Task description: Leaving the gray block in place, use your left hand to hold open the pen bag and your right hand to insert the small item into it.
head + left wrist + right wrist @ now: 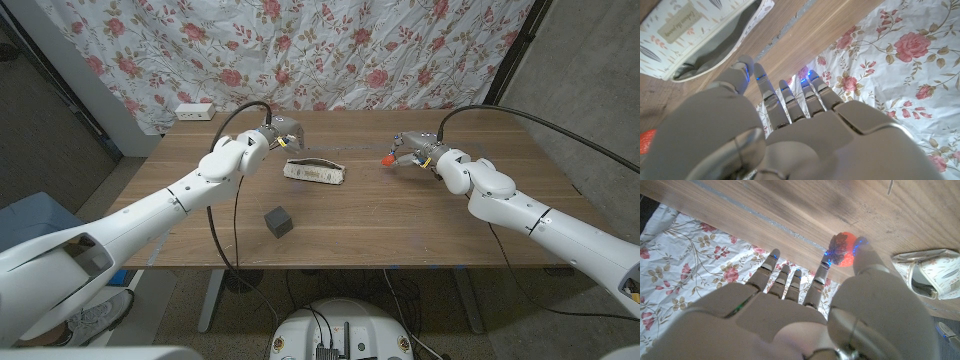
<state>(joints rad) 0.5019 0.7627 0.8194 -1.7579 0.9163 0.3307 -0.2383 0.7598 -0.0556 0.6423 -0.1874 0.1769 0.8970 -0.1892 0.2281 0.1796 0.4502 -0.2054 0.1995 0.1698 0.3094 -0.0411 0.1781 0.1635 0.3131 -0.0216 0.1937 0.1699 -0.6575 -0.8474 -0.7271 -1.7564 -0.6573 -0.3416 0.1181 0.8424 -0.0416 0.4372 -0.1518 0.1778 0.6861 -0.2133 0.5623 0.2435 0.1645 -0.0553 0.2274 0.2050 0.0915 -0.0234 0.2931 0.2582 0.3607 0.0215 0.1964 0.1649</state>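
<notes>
Both arms are smooth, glossy white shells with rounded joints and thin dark seams between the segments. A black cable loops out from behind each wrist. The left hand (790,135) and the right hand (805,315) are pale grey metal and plastic, with slim silvery fingers (771,97) whose tips carry small blue lights.

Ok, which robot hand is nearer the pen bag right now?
The left. The left robot hand hovers just behind the pen bag at its left end; the right robot hand is farther off to its right, at the small orange item.
</notes>
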